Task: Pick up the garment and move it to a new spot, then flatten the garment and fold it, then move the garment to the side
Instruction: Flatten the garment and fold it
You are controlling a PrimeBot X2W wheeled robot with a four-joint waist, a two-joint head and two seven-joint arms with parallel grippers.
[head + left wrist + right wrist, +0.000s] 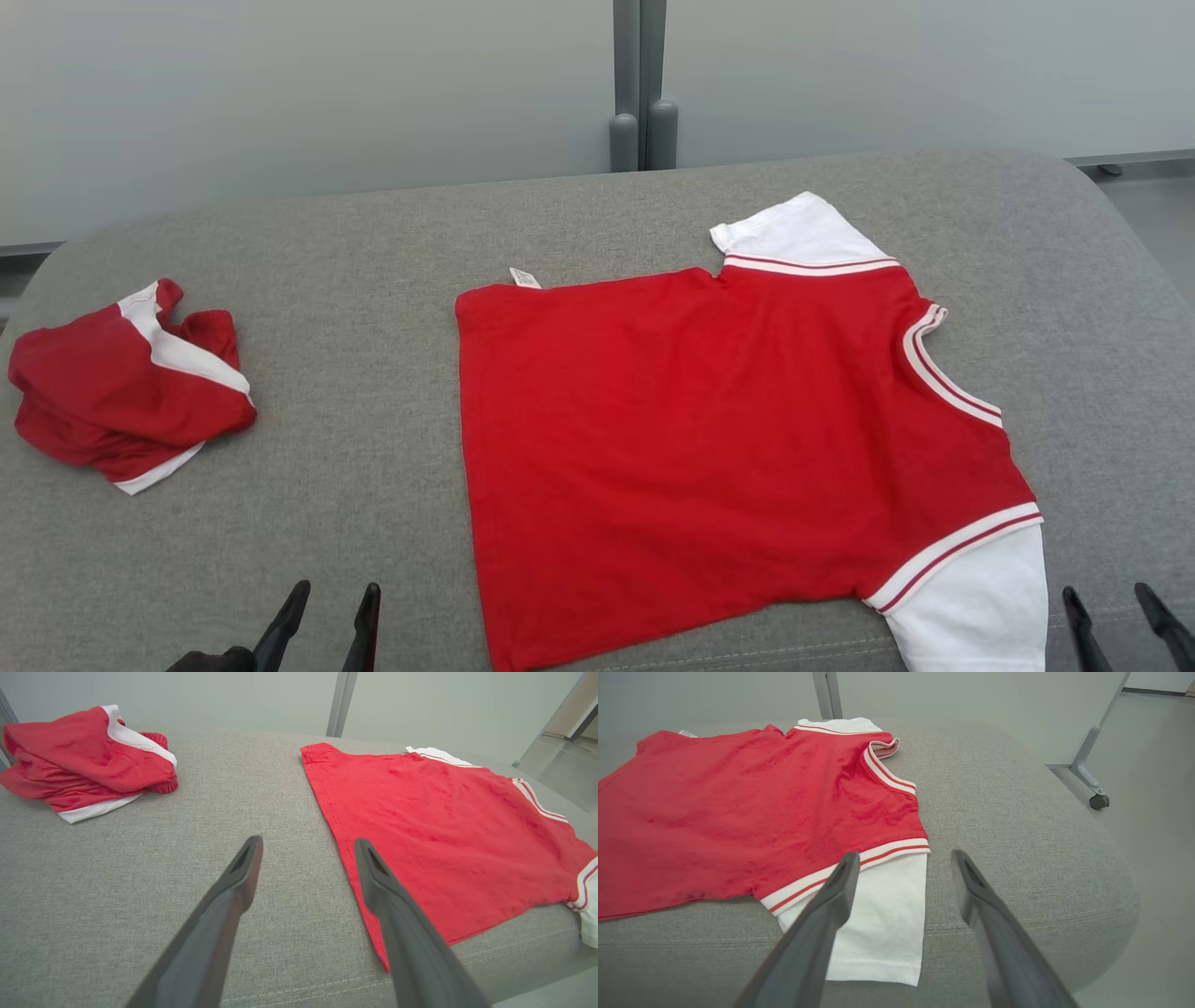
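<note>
Garment [728,448]: red shirt with white sleeves, spread flat on grey cushion [373,485], from centre toward right edge. Lies with hem toward left edge and striped neckline [948,369] toward right edge. Far sleeve [803,233]: flat, toward rear edge. Near sleeve [980,597]: draped over front edge. Small white label [525,277]: protruding at rear hem corner.

Second bundle [126,387]: crumpled red-and-white cloth near left edge, well apart from garment.

Left gripper [334,602]: positioned at front edge, left of garment hem. Fingers spread wide, nothing between them. In left wrist view, one finger overlapping hem line in picture; contact with cloth not determinable.

Right gripper [1106,602]: positioned at front edge, just right of near sleeve. Fingers spread wide, gripping nothing. In right wrist view, one finger crossing in front of near sleeve; contact not determinable.

Behind rear edge: pale partition panels joined by grey post [639,84]. Beyond right edge, on floor: castor [1099,801] of partition foot.
</note>
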